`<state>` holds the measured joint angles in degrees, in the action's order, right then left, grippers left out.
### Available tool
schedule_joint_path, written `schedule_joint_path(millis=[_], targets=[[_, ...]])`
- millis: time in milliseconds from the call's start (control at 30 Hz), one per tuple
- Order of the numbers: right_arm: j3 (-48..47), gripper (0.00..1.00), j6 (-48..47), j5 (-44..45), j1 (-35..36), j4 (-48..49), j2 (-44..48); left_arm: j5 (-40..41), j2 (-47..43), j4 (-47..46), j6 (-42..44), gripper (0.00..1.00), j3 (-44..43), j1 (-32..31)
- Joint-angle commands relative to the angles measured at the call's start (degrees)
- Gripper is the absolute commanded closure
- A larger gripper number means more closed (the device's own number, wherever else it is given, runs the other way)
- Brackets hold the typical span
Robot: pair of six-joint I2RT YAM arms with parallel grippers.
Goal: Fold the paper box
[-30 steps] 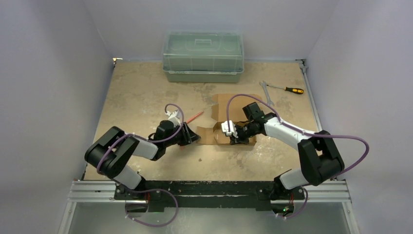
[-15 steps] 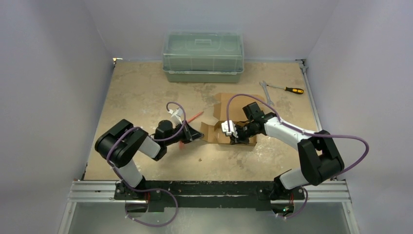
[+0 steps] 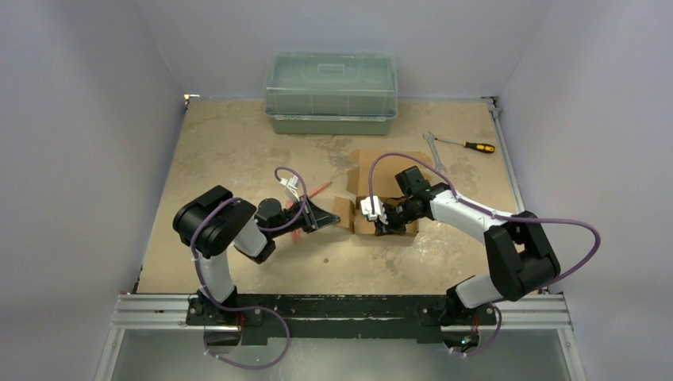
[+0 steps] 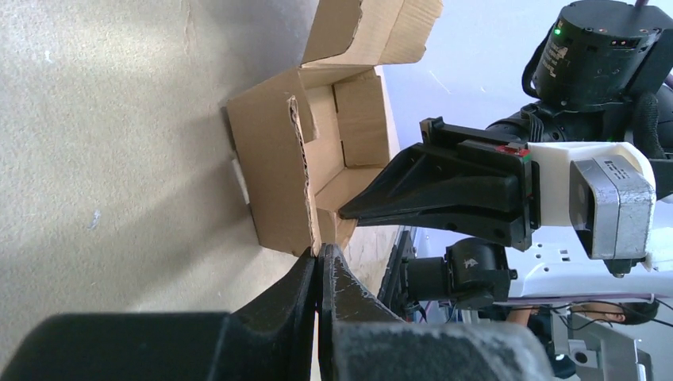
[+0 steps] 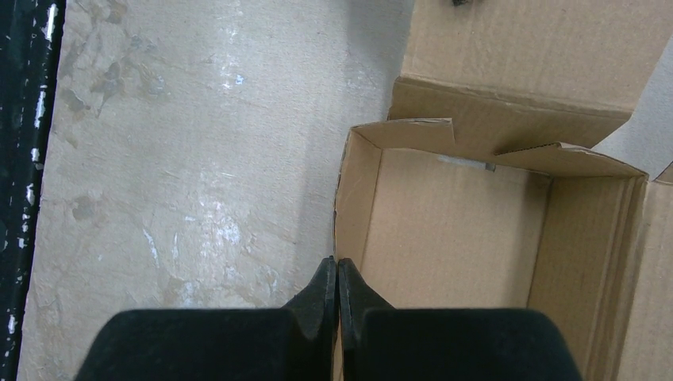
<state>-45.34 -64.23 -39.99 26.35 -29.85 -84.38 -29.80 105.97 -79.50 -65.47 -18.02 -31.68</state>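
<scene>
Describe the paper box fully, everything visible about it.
The paper box is plain brown corrugated cardboard, partly folded: an open oblong tray with its walls standing, small tabs tucked inside, and the lid flap spread open behind. It rests on the table between the arms. The closed left gripper meets one end wall's edge with its tip; the closed right gripper sits at the near wall's rim.
</scene>
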Motion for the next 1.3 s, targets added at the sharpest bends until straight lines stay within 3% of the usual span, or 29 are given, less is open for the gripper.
schedule_joint_path(millis=[0,533,667,833,1000,1267], targets=[[0.01,1.0,0.15,3.77,0.36,-0.3,-2.28,-2.47,0.29,-2.31,-0.02,1.0,-1.33,-0.75],[-0.3,1.0,0.48,4.02,0.35,-0.46,-3.07,-3.78,3.64,-2.89,0.25,0.84,-2.95,-1.51],[-0.32,1.0,0.51,3.97,0.34,-0.47,-3.05,-4.61,3.97,-4.63,0.05,0.75,-3.07,-1.48],[-0.34,1.0,0.59,4.04,0.33,-0.4,-3.07,-6.15,4.26,-6.71,-0.08,0.56,-3.7,-1.51],[-0.31,1.0,0.55,4.04,0.28,-0.5,-3.06,-6.92,4.56,-7.58,0.56,0.52,-4.66,-1.31],[-0.29,1.0,0.59,4.13,0.3,-0.52,-3.07,-7.8,7.68,-21.86,-5.32,0.42,-4.33,-0.53]])
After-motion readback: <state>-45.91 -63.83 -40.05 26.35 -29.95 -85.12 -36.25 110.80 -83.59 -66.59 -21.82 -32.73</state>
